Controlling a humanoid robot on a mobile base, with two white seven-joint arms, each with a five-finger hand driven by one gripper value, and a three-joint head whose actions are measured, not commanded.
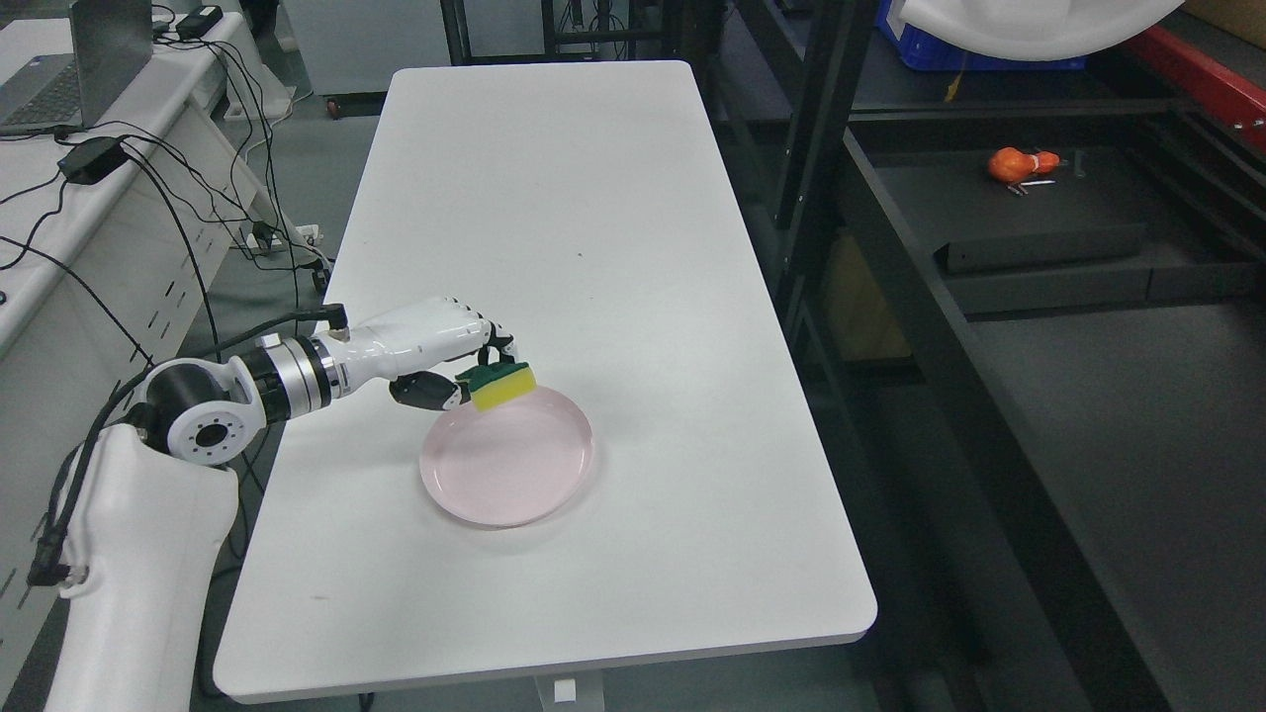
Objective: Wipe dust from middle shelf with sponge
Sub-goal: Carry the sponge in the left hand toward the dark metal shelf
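Observation:
My left hand (473, 368) reaches in from the lower left over the white table (554, 218). Its fingers are curled on a yellow sponge with a green scouring side (502, 385). The sponge hangs just above the far rim of a pink plate (506, 458) on the table. The black shelf unit (989, 257) stands to the right of the table, well away from the hand. Its middle shelf board (1118, 415) is dark. My right arm does not show.
An orange object (1019, 164) and a flat black box (1039, 245) lie on a farther shelf board. A blue crate (969, 49) sits at the top right. A desk with a laptop (69, 69) and cables stands left of the table.

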